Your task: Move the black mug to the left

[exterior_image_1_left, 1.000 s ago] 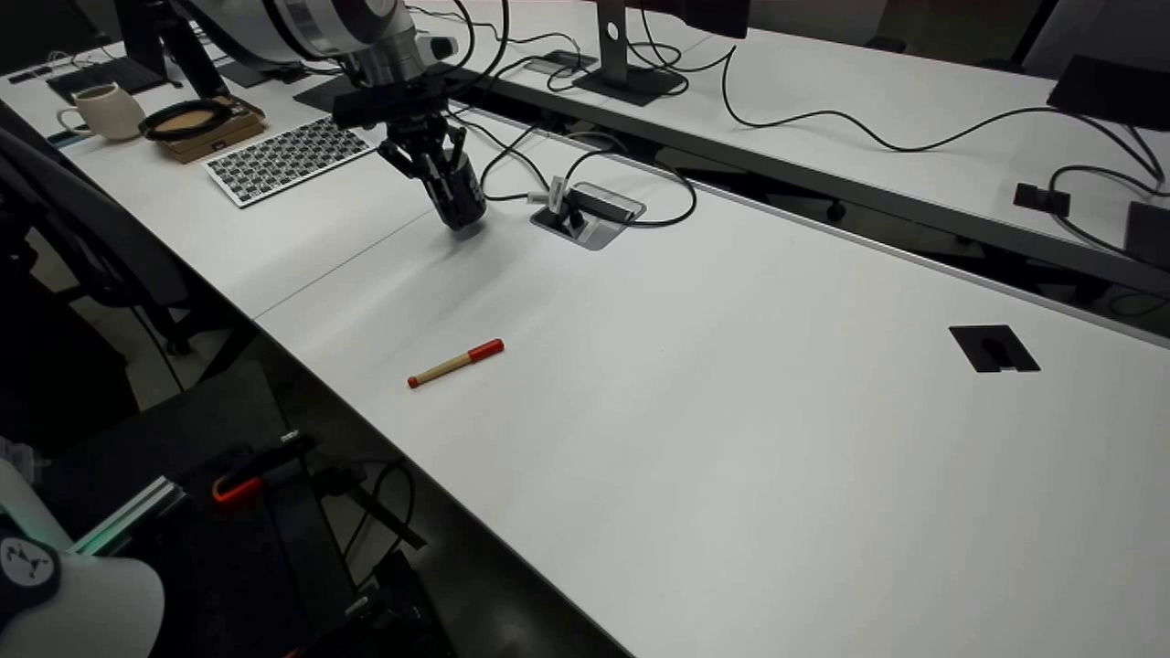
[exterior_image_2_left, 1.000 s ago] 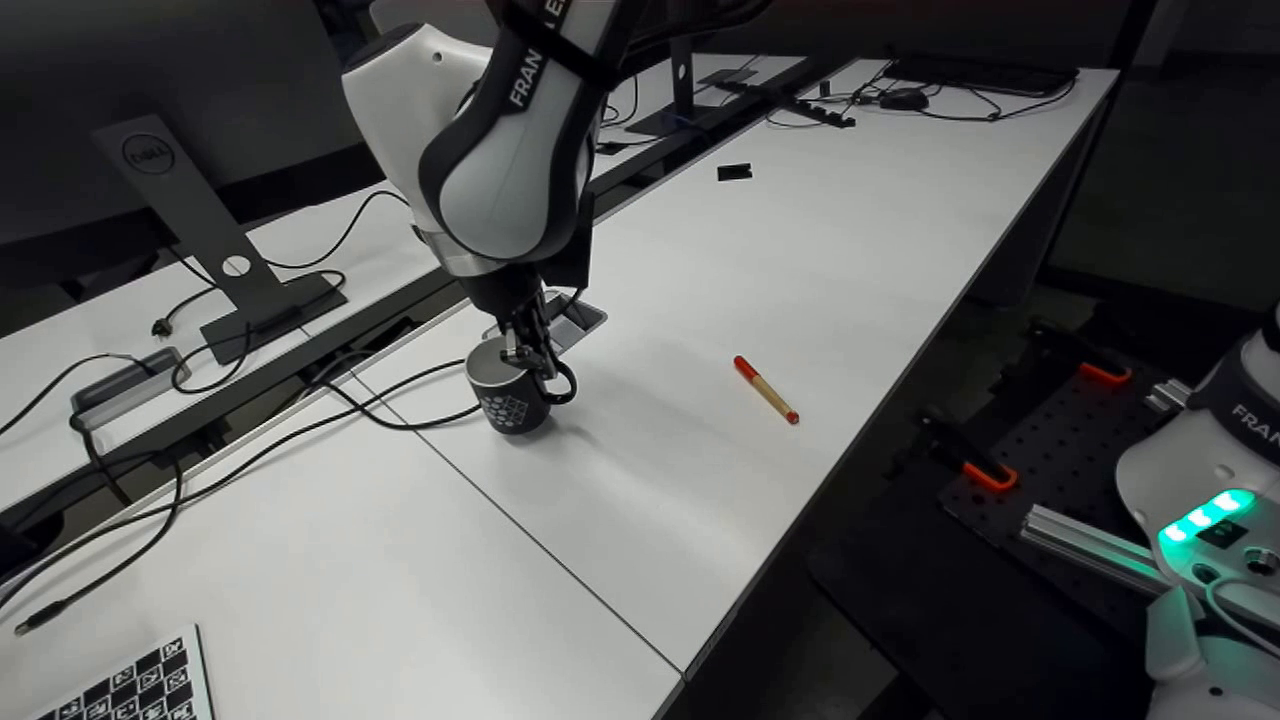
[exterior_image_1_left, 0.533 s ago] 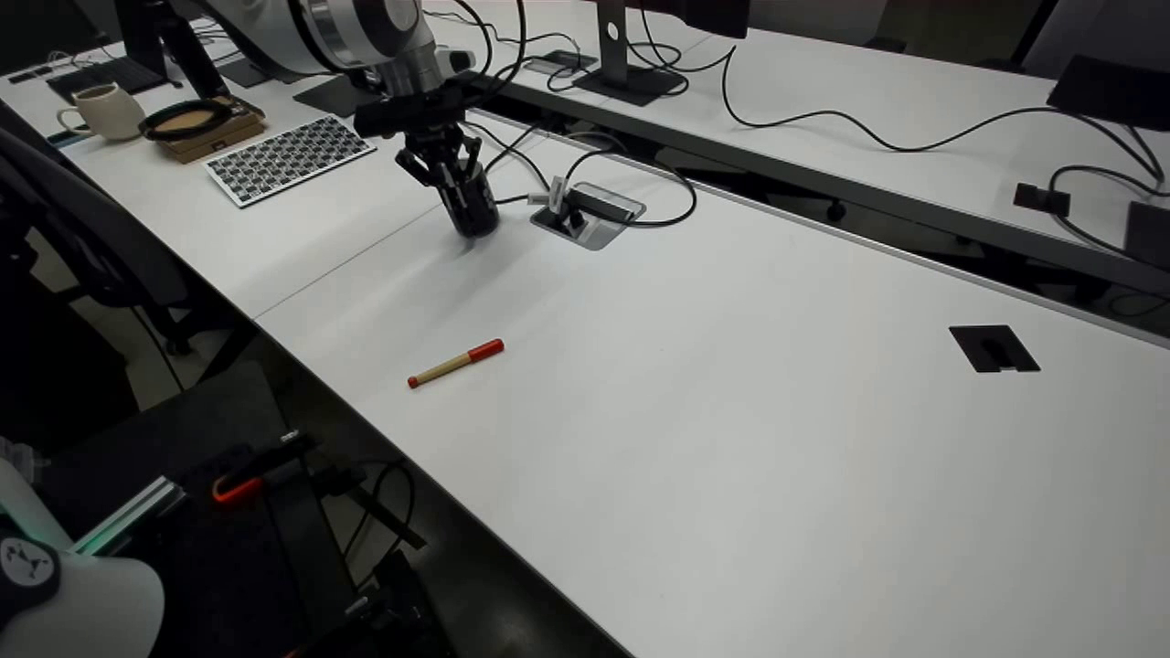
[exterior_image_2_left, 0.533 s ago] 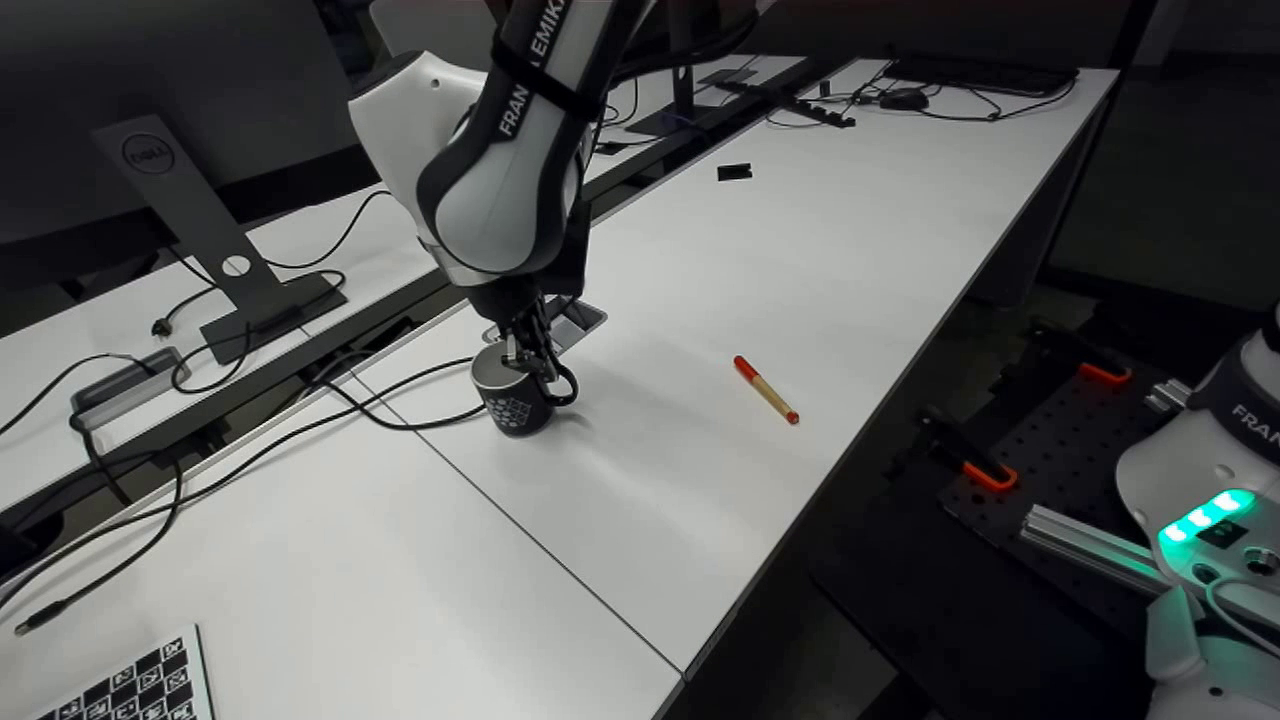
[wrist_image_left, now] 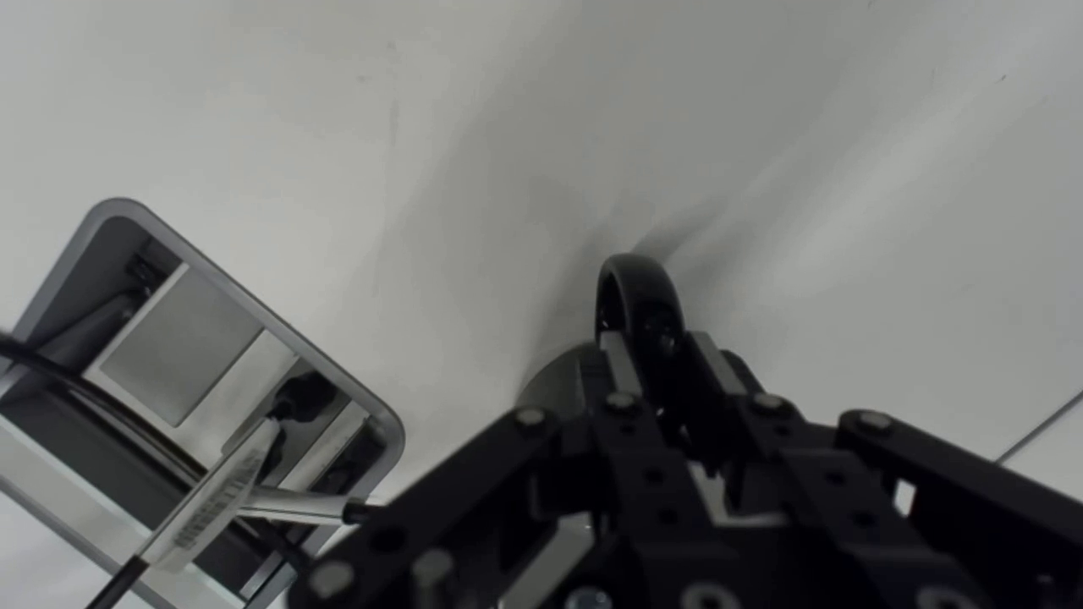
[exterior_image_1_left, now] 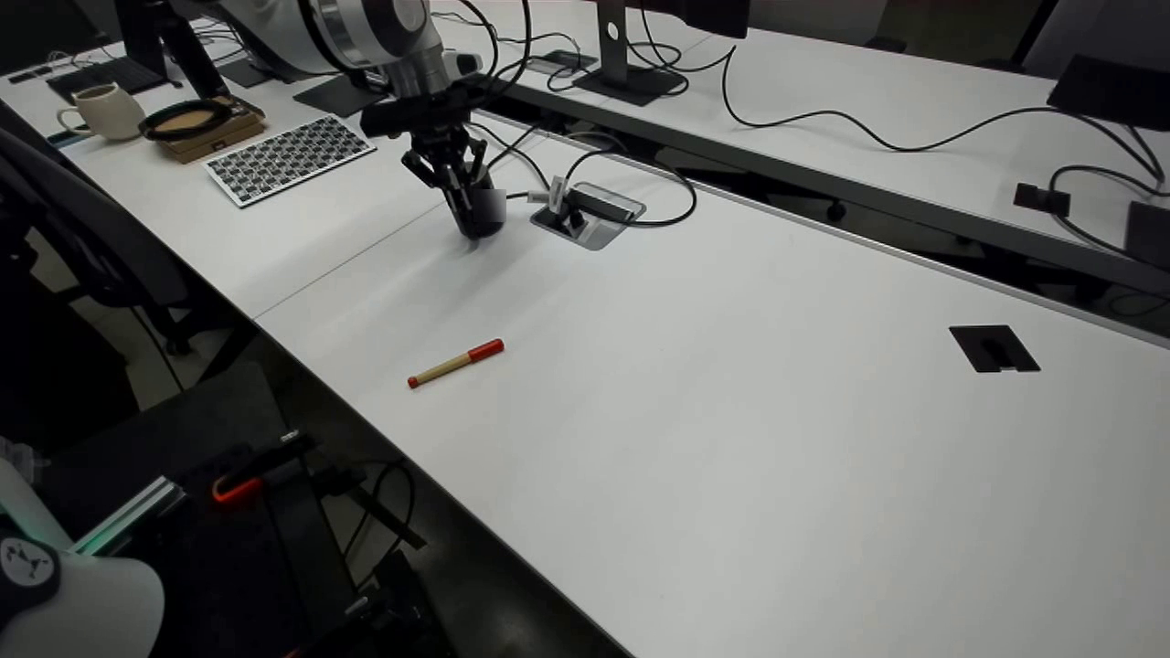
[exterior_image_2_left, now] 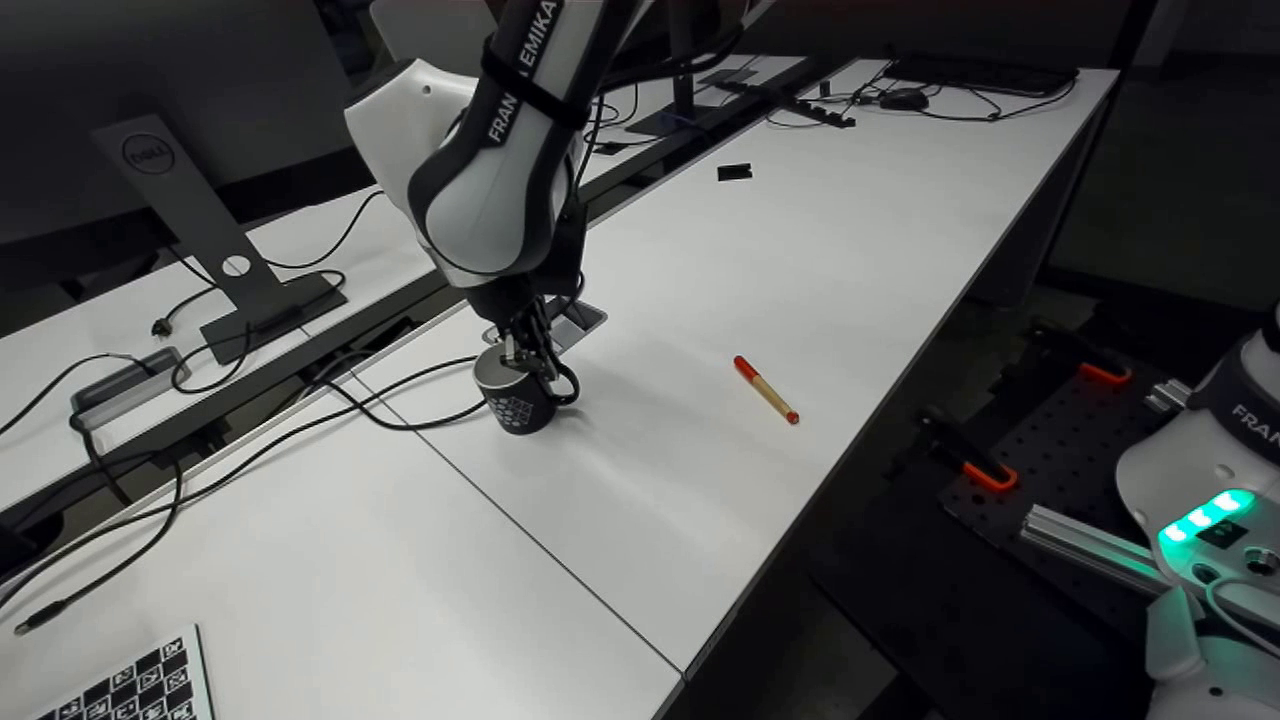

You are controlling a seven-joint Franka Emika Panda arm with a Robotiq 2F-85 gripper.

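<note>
Wrist view: your gripper (wrist_image_left: 667, 364) is pinched onto the handle (wrist_image_left: 651, 288) of the black mug (exterior_image_2_left: 518, 408), only the handle's thickness betw. the fingers. Mug looks approx. upright and sits nearer the back edge of the table (exterior_image_1_left: 731, 439) in both exterior views; can't tell if its base touches down or rides just above.

Likely risks: handle-only hold is off-centre, so a fast start/stop could twist the mug or slip it out. Low travel could scrape or tip it. In an exterior view the black cable (exterior_image_2_left: 405, 427) meets the mug's outline at 9 o'clock, touching or just behind, can't tell; sweep low that way & you'd prob. drag it. Wrist view has the socket tray (wrist_image_left: 272, 324) at 9 o'clock of your fingertips; its recess could catch the base.

Edges/room, w/ the clock centred on the mug in an exterior view: red-and-tan stick (exterior_image_1_left: 457, 364) at 6, table's front edge 7 to 8, back edge 12 to 1. Widest run of white tabletop goes off toward 4, skirting the tray at 3. Checkered board (exterior_image_1_left: 291, 160) is betw. 9 & 10; if that's your "left", you'd cross the seam (exterior_image_1_left: 338, 269) 1st, w/ room to set down betw. seam & board.
</note>
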